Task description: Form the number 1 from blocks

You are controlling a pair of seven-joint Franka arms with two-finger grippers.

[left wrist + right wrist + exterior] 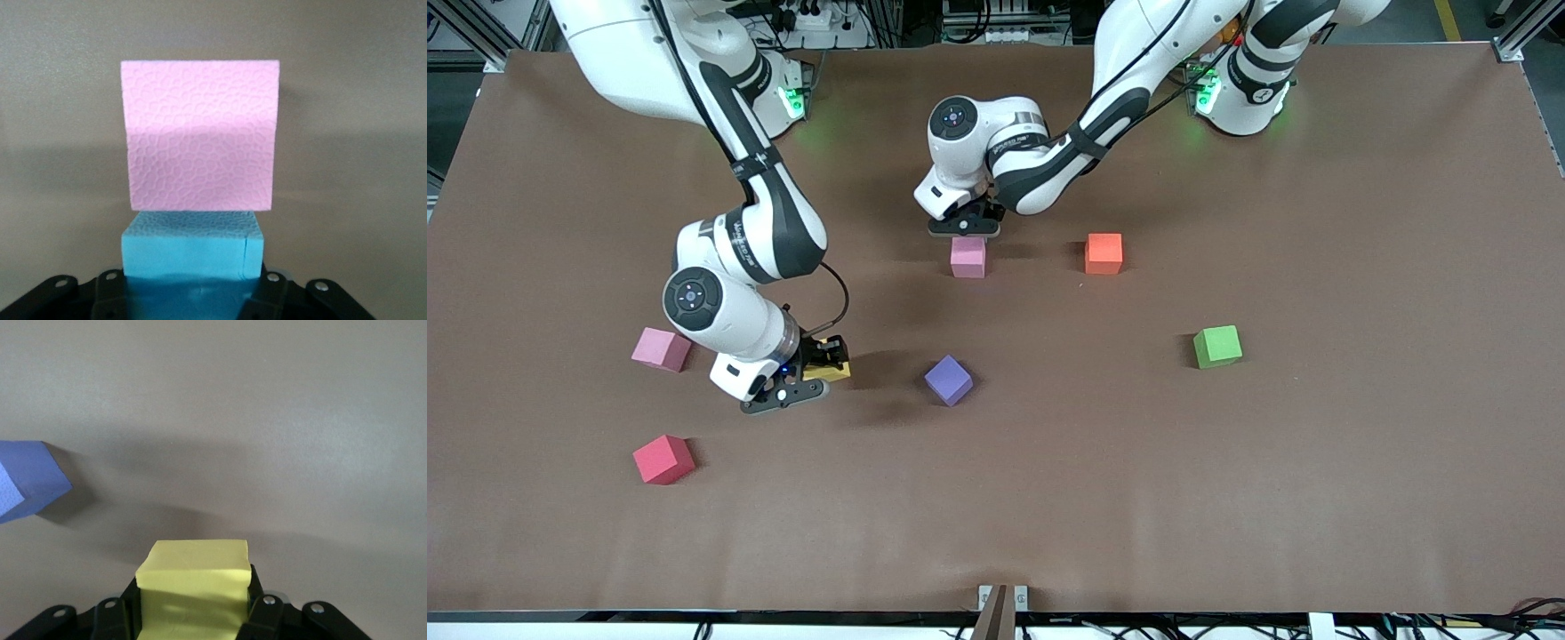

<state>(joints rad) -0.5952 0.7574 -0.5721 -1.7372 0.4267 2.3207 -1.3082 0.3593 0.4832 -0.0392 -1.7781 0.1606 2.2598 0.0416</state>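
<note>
worktop: brown, carries all cubes | left claw: clamped on light blue cube, just beside pink cube | right claw: clamped on yellow cube, near purple cube | orange cube: beside pink cube, toward left arm's end

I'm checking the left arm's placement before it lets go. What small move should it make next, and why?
Probably open the left pincer and lift away. It holds the light blue block down against the mauve-pink block, edges roughly lined up, so the pair looks placed. The right pincer holds the yellow block near the purple block.
</note>
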